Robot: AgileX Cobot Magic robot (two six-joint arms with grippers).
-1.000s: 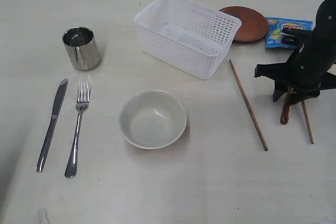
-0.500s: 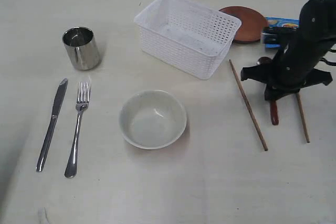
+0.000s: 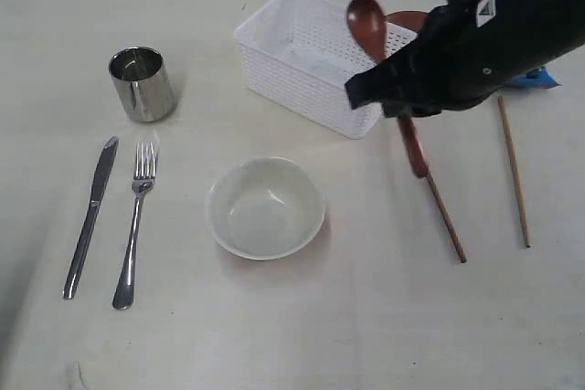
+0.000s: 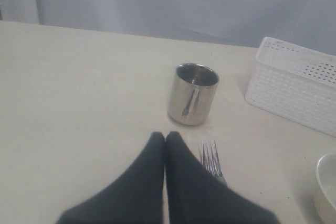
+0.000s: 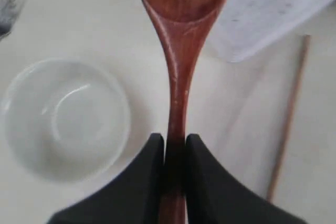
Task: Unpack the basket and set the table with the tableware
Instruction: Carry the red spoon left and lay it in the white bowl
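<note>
While the knife (image 3: 90,216) and fork (image 3: 135,226) lay side by side at the left of the table (image 3: 366,335), with the steel cup (image 3: 143,84) upright beyond them, the left claw (image 4: 165,136) hung high and well short of the fork with its fingers pressed together on nothing. Further right sat the bowl (image 3: 266,206), empty and upright, and behind it the white basket (image 3: 320,61), which looked empty from this angle. Right of the bowl, the right claw (image 5: 175,140) was clamped on the handle of the dark red spoon (image 3: 370,29), which was held clear of the table, tilted, its scoop raised over the basket's near corner and its handle end hanging above one chopstick (image 3: 446,216). The second chopstick (image 3: 513,171) lay well apart at the far right. The step in hand looked like placing the spoon by the bowl. To do it well, the arm would probably need to carry the spoon toward the bare table between the bowl and the near chopstick, level it, and line it up with the knife and fork. The scoop should pass clear of the basket's rim, and the handle end should not catch the chopstick below. Letting go would be safest only once the spoon rested flat, since it could roll or bounce into the bowl.
</note>
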